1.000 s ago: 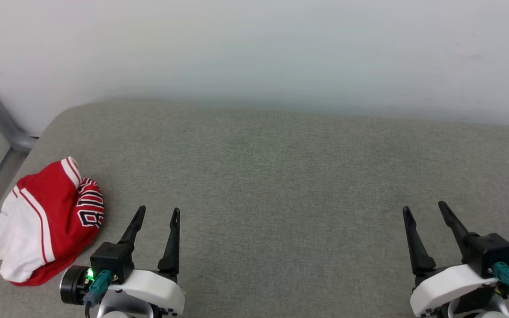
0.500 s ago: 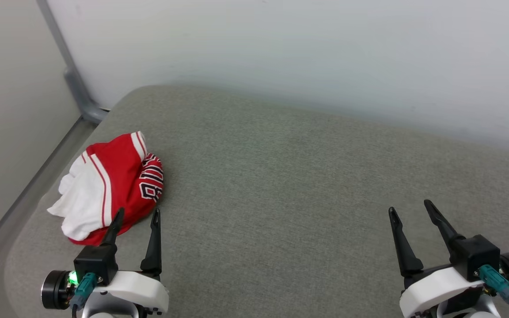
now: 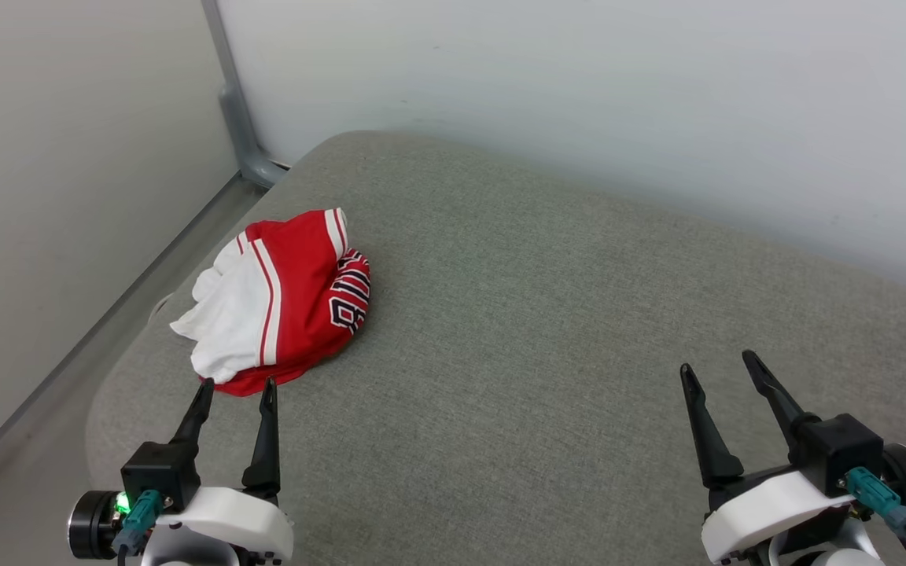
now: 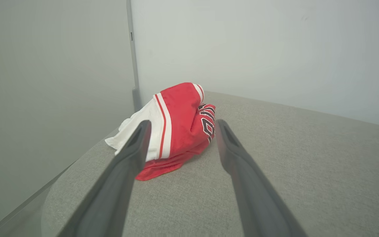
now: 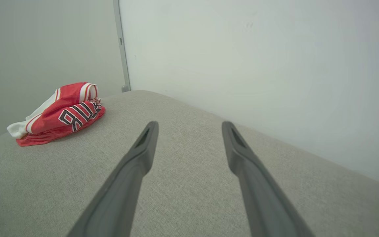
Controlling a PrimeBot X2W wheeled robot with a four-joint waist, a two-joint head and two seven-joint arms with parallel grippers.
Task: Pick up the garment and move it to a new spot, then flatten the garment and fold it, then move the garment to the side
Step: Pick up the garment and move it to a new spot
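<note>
So the garment (image 3: 280, 303) is a crumpled heap near the far-left corner of the gray cushion (image 3: 539, 330), roughly 10 o'clock from the middle of the head view and close to the left edge. Nothing's holding it. Its long axis runs about 7 o'clock to 1 o'clock: the striped trim end points to 1, the white sleeve spills toward 8, and the black lettering faces 4.

The left pincer (image 3: 237, 385) is at the heap's 6 o'clock, fingers apart and aimed up at 12, tips well short of the red hem. There's a clear gap, with the fingers still well above the cushion. The right pincer (image 3: 716, 363) is way off at the heap's 4 o'clock, fingers also apart, with nothing between them and bare cushion ahead.

My read is that we're at step one, the pickup, and the grab hasn't happened yet. The next move is for the left arm to push forward and down so the fingers straddle a thick fold, then close. The fabric is thin, so a shallow pinch could catch just one layer and drag the heap off the edge.
</note>
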